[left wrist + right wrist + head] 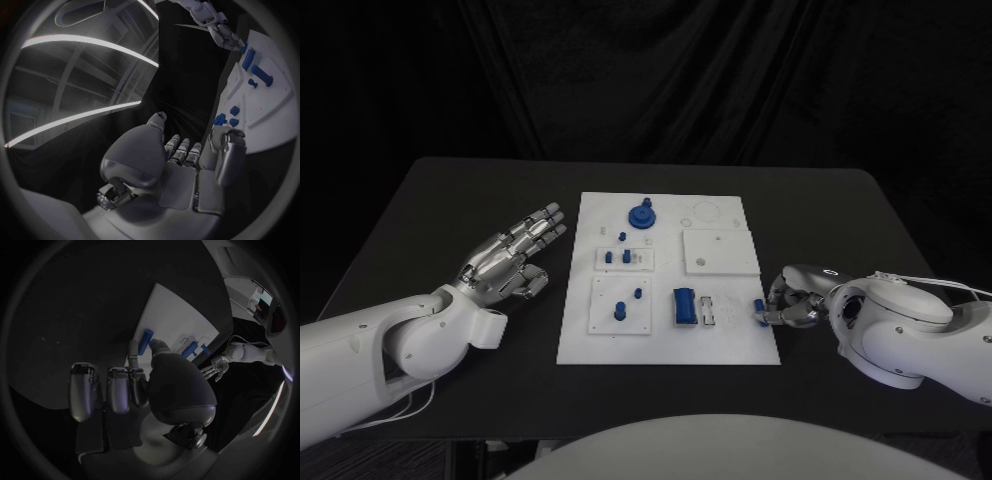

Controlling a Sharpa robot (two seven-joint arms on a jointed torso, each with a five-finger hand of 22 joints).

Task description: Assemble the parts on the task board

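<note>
A small blue part (762, 306), judged light, rigid and best pinched across its sides, is gripped by the right hand (790, 297) at the task board's (718, 350) right edge; the left hand (514, 255) is held open, empty.

Take the task board (733, 345) as your landmark. Left of it, your left hand (512, 255) hovers over bare black table (430, 210) with fingers spread and nothing in them, just clear of the board's left edge. At the board's right edge, near the front corner, your right hand (788, 298) crowds in, pinching a small blue part (760, 306). On the board, the round blue wheel lies near the far edge, and the blue block (685, 306) sits toward the front. The table beyond the board's far edge lies open.
</note>
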